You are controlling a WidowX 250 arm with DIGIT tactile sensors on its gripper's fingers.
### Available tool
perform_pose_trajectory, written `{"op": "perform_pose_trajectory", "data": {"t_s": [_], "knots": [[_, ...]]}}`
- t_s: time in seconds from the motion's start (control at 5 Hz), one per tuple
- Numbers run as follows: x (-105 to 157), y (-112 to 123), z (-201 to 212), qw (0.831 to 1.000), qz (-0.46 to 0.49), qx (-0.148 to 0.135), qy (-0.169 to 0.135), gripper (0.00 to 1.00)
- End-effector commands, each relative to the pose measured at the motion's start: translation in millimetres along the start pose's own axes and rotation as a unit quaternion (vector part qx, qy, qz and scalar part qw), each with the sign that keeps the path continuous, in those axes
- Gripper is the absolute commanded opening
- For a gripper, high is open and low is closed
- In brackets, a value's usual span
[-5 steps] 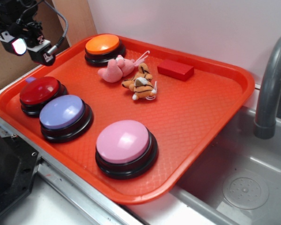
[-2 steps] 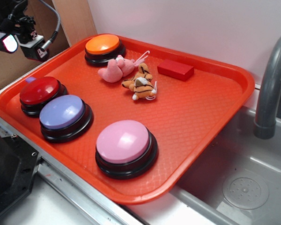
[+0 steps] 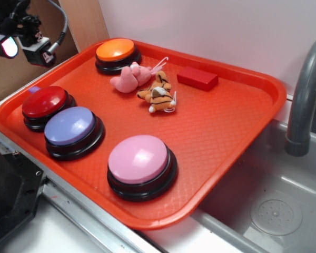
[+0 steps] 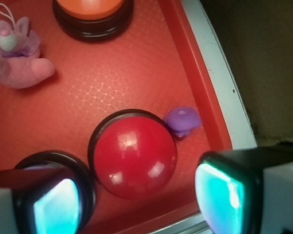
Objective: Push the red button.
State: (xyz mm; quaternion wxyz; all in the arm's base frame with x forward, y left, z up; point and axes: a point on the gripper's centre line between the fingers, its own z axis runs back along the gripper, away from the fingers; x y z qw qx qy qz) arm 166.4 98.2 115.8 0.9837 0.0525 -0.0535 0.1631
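In the exterior view your pincer (image 3: 18,45) hangs at the upper left, above and apart from the red button (image 3: 44,101), which sits at the orange tray's (image 3: 237,105) left edge beside the blue button (image 3: 70,126).

From the wrist, your pincer's fingers (image 4: 56,207) stand spread, the red button (image 4: 135,156) between them below, a small purple piece (image 4: 181,120) just beside it.

I see a big orange-red tray (image 3: 226,132). On it sit four round buttons: the red button (image 3: 43,101), a blue one (image 3: 70,126), a pink one (image 3: 138,158) and an orange one (image 3: 115,50). A pink bunny toy (image 3: 129,77), a tiger toy (image 3: 158,93), a small red block (image 3: 197,78) and a little purple thing (image 4: 181,119) lie there too.
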Motion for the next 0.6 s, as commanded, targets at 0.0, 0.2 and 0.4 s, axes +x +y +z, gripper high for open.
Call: {"op": "perform_pose_trajectory", "data": {"t_s": [0.0,0.2,0.4], "knots": [[18.1,1.2,20.6,1.0,-0.019,-0.014,-0.018,1.0],[17.8,0.4,22.4,0.999,-0.02,-0.013,-0.021,1.0],[16.2,1.7,22.6,0.999,-0.029,-0.021,-0.036,1.0]]}}
